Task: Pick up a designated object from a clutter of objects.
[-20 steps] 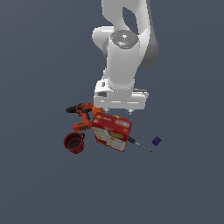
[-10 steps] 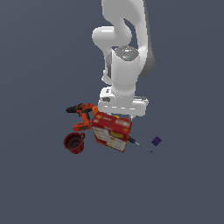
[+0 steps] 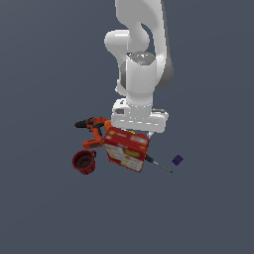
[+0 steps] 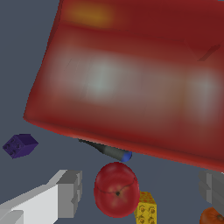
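The designated object, a glossy red apple (image 4: 116, 190) with a dimpled top, lies on the floor between my fingers in the wrist view. My gripper (image 4: 139, 192) is open around it, one grey finger (image 4: 68, 194) on one side and the other finger (image 4: 212, 188) farther off; neither touches it. Around it lies the clutter of objects. A yellow cube (image 4: 146, 209) sits against the apple and an orange ball (image 4: 212, 216) lies by the far finger. The blurred red cracker box (image 4: 135, 74) looms close. In the exterior view the apple is hidden behind the box (image 3: 126, 149) and my hand (image 3: 139, 120).
A blue-handled screwdriver (image 4: 109, 152) pokes out from under the box, near the apple. A purple cube (image 4: 19, 145) lies apart. The exterior view shows the orange drill (image 3: 92, 130), the dark red mug (image 3: 84, 161), the screwdriver (image 3: 158, 164) and the purple cube (image 3: 177, 159).
My hand has come down behind the cracker box, closer to the floor. The objects have not moved.
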